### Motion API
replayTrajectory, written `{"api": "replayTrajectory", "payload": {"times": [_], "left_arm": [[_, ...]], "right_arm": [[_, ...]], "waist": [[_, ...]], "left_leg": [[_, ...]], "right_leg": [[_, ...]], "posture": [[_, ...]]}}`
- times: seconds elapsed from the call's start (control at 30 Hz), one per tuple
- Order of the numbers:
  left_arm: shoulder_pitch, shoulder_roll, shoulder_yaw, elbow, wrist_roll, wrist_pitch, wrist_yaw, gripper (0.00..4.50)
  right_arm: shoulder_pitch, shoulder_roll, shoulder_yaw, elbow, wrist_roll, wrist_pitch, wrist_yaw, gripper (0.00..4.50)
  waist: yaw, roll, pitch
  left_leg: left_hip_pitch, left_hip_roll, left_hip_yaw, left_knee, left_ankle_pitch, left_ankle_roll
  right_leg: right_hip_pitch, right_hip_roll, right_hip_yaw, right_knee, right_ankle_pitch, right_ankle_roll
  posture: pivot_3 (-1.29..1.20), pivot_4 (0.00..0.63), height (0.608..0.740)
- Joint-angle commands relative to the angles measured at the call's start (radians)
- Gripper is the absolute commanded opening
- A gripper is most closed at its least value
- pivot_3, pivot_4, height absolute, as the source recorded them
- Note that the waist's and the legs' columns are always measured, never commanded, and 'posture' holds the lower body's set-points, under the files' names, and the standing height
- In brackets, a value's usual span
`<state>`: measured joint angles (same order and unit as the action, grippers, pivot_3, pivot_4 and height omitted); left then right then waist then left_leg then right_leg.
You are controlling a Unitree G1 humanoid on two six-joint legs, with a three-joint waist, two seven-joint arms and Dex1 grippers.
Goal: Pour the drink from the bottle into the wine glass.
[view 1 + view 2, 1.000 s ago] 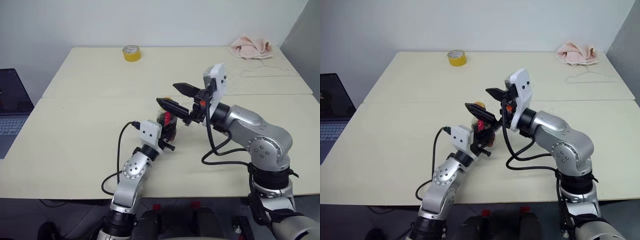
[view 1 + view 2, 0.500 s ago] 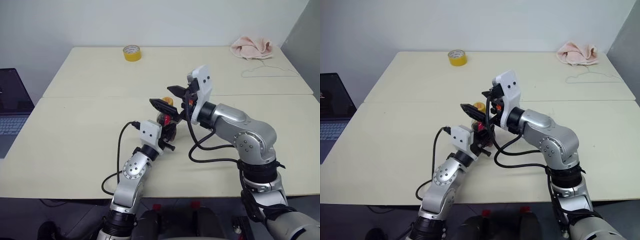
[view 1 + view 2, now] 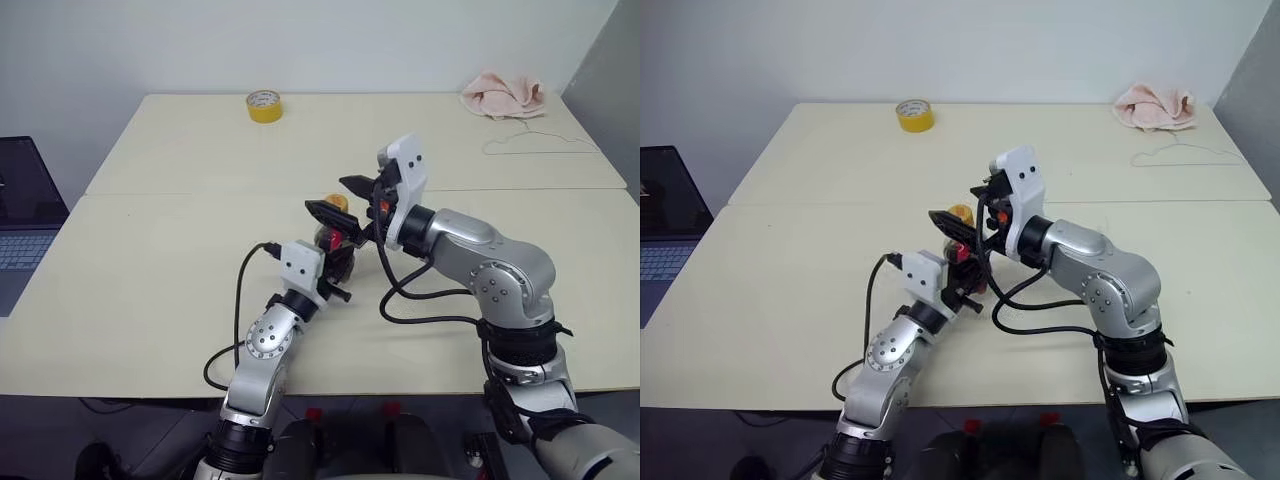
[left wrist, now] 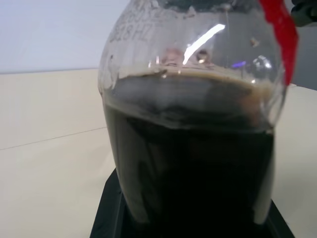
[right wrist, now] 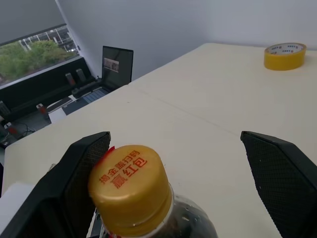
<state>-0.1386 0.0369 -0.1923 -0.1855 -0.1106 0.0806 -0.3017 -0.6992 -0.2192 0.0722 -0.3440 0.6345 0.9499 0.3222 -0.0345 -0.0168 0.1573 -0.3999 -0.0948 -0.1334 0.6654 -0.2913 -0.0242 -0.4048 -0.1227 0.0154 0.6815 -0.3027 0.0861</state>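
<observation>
1. Right gripper (image 3: 340, 198) spread wide, one black finger on either side of the yellow cap (image 5: 130, 186), neither pad visibly touching it; from the wrist view, one finger (image 5: 74, 173) just beside the cap, the other finger (image 5: 282, 168) well apart from it.
2. Left gripper (image 3: 338, 262) closed around the lower body of the bottle (image 4: 193, 114), holding it upright above the table (image 3: 150, 260), at about 7 o'clock from the right gripper in the head views.
3. Cap on the neck, printed with red characters on its top.
4. Drink (image 4: 188, 163) dark, almost black, filling the bottle to roughly the shoulder, with a clear band of plastic above the liquid line.
5. Red label strip (image 4: 280, 34) running down the upper side of the bottle.
6. Black cable (image 3: 425, 290) looping from the right wrist down toward the table at 5 o'clock of the bottle.
7. Yellow tape roll (image 3: 263, 105) far off at about 11 o'clock from the bottle, near the back edge of the table.
8. Pink cloth (image 3: 503, 95) bunched at the far corner, about 1 o'clock.
9. Thin wire hanger (image 3: 535, 145) lying flat just in front of the cloth.
10. Laptop (image 3: 25, 215) off the table's side at 9 o'clock, screen up.
</observation>
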Motion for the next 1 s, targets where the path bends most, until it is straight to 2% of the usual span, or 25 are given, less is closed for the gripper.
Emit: {"api": "replayTrajectory", "payload": {"times": [0.03, 0.73, 0.83, 1.0], "left_arm": [[-0.010, -0.001, 0.003, -0.041, -0.010, -0.034, -0.007, 1.03], [-0.006, 0.000, 0.004, -0.045, -0.004, -0.029, -0.012, 1.02], [-0.006, 0.001, 0.004, -0.044, -0.003, -0.030, -0.012, 1.02], [-0.005, 0.002, 0.004, -0.045, -0.001, -0.028, -0.011, 1.02]], "right_arm": [[0.011, -0.018, -0.057, -0.030, 0.014, 0.004, -0.005, 4.50], [0.064, -0.018, -0.125, -0.083, 0.148, 0.034, -0.012, 4.50], [0.066, -0.019, -0.122, -0.087, 0.154, 0.027, -0.006, 3.92], [0.072, -0.027, -0.117, -0.099, 0.166, 0.022, 0.002, 2.20]], "waist": [[0.000, 0.000, 0.000], [0.001, 0.000, 0.000], [0.001, 0.000, 0.000], [0.001, 0.000, 0.000]], "left_leg": [[0.000, 0.000, 0.000, 0.000, 0.000, 0.000], [0.000, 0.000, 0.000, 0.000, 0.000, 0.000], [0.000, 0.000, 0.000, 0.000, 0.000, 0.000], [0.000, 0.000, 0.000, 0.000, 0.000, 0.000]], "right_leg": [[0.000, 0.000, 0.000, 0.000, 0.000, 0.000], [0.000, 0.000, 0.000, 0.000, 0.000, 0.000], [0.000, 0.000, 0.000, 0.000, 0.000, 0.000], [0.000, 0.000, 0.000, 0.000, 0.000, 0.000]], "posture": [[0.00, 0.150, 0.740], [0.00, 0.150, 0.740], [0.00, 0.150, 0.740], [0.00, 0.150, 0.740]]}}
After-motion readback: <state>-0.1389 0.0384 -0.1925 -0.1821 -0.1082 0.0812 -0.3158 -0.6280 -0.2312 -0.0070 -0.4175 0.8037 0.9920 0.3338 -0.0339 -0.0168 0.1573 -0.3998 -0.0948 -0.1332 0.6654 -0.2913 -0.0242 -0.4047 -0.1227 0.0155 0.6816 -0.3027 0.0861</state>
